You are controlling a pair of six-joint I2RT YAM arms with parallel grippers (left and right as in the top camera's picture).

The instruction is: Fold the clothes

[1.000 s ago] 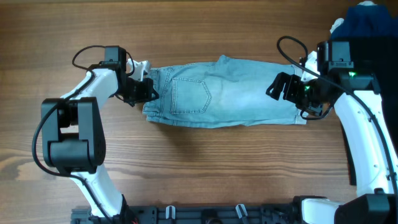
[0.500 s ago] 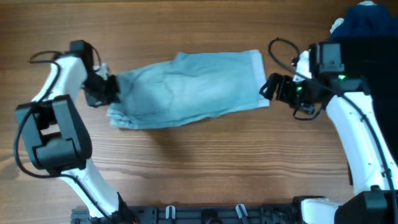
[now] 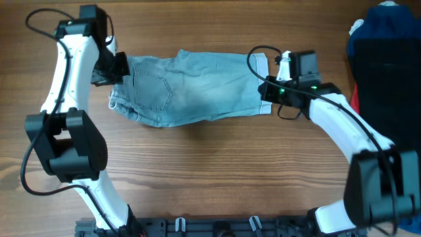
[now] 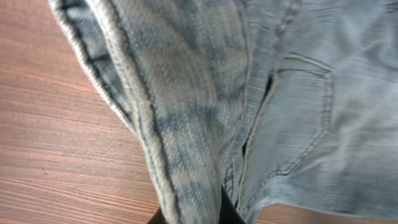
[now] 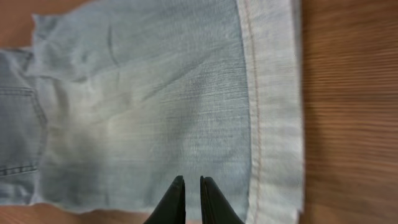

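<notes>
A pair of light-blue faded denim shorts [image 3: 197, 89] lies stretched sideways across the upper middle of the brown wood-grain table [image 3: 210, 171], its waistband end toward the left of the frame and its pale hems toward the right. A stitched back pocket [image 3: 152, 91] faces up near the left end. The left gripper [image 3: 117, 67] sits at the waistband edge in the upper left. In the left wrist view the thick stitched waistband [image 4: 168, 124] runs straight down into the dark fingertips at the bottom edge, so this gripper [image 4: 189, 216] is clamped on the shorts, though little of the fingers shows. The right gripper [image 3: 265, 92] is above the middle of the hem end, right of centre. In its own wrist view its two black fingers [image 5: 177, 199] are drawn almost together, a thin slit between them, empty above the cloth beside the pale hem band [image 5: 273, 112]. A dark navy garment [image 3: 385, 59] fills the upper right corner, well apart from the shorts, with a sliver of small red cloth [image 3: 356, 99] along its left side.
</notes>
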